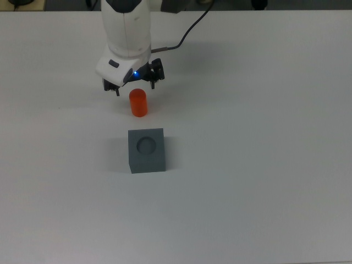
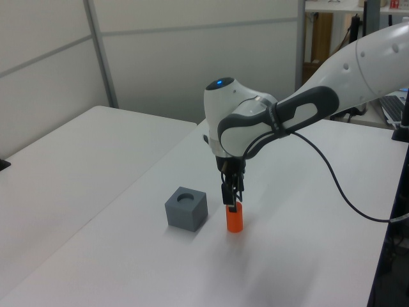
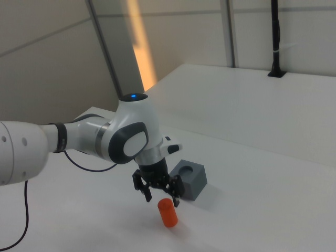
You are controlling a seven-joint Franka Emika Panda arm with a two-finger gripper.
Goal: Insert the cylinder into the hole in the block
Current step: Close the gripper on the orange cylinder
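Top view: short orange-red cylinder [image 1: 138, 103] stands upright under the spread pincer [image 1: 134, 86], beside grey block [image 1: 147, 150]

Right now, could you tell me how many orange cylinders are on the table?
1. The cylinder stands upright on the table, just beyond the block in the top view, below the gripper.

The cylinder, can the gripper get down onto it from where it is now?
Probably yes. The gripper hangs open just above the upright cylinder, nothing lies between them, and the block stands apart to one side.
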